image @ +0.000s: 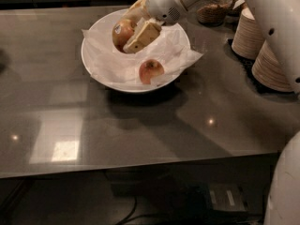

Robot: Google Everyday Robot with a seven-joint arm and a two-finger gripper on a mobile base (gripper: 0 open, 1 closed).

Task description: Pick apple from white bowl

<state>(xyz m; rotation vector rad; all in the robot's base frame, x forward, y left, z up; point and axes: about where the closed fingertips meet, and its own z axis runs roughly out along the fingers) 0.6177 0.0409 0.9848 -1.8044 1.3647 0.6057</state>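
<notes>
The small, round, red-brown apple [121,33], with a pale spot on its skin, was clamped between the closed beige fingers of the robot's hand [129,29]. It was over the far side of the wide, paper-lined white bowl [123,87] on the grey counter [70,116].

We see the grey surface [140,139] bearing the white bowl [133,88] far centre and stacked bowls [272,67] far right; the gripper [127,33] above the bowl clasps the apple [120,31].
</notes>
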